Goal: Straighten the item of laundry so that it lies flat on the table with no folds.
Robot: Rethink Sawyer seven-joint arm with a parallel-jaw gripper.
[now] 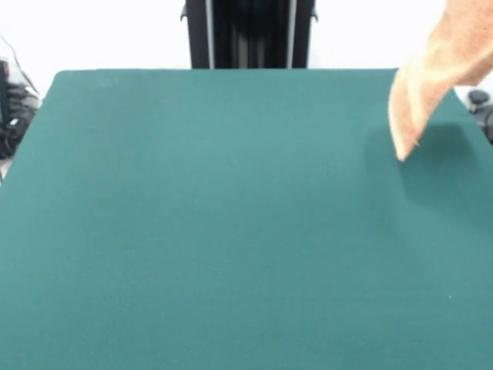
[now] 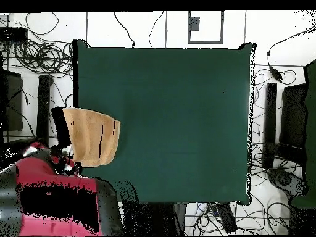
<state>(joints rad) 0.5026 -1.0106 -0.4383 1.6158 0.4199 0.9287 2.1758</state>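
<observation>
The orange-tan towel (image 1: 431,85) hangs in the air over the table's (image 1: 231,216) far right corner. It is bunched and folded, its lowest corner points down, and its shadow falls on the green top. In the overhead view the towel (image 2: 92,136) lies over the left edge of the table (image 2: 179,117), next to the red arm (image 2: 55,197). My gripper (image 2: 65,155) sits at the towel's lower left end and holds it up. The front view does not show the gripper. The bands and tag do not show.
The black pedestal (image 1: 249,35) stands at the table's far middle. Cables and dark gear (image 1: 11,108) lie off the left side, and a black object (image 1: 481,104) off the right. Cables (image 2: 43,55) and black boxes (image 2: 270,123) ring the table.
</observation>
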